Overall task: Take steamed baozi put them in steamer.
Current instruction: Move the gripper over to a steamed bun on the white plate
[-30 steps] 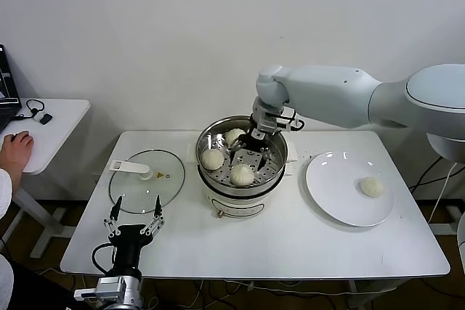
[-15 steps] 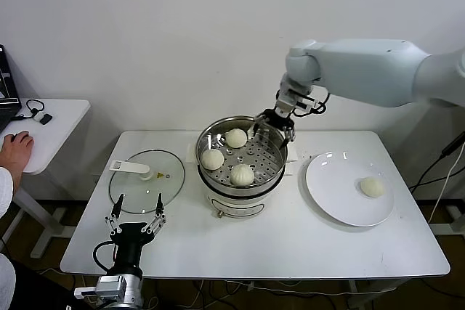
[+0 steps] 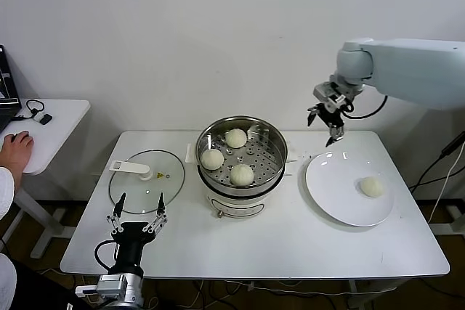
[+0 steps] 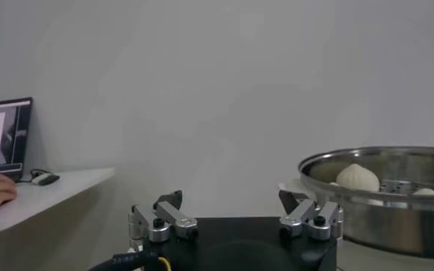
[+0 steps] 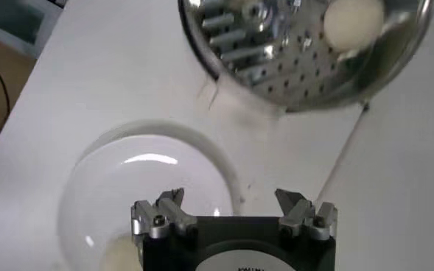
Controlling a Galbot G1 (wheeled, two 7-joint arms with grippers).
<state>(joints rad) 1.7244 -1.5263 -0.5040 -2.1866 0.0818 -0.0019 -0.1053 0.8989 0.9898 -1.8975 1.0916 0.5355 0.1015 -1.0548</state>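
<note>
Round shiny stainless-steel steamer pot (image 3: pixel 251 179), table centre, lid off. Three cream-white domed baozi buns (image 3: pixel 242 174) on perforated tray; fourth bun (image 3: pixel 372 186) on plate, right.

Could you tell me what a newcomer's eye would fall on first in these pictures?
Probably the shiny steamer at the table's middle, with three steamed baozi on its perforated tray. Next, the right gripper, open and empty, hangs in the air above the far rim of the white plate, where a fourth bun lies. The left gripper waits open near the glass lid.
</note>
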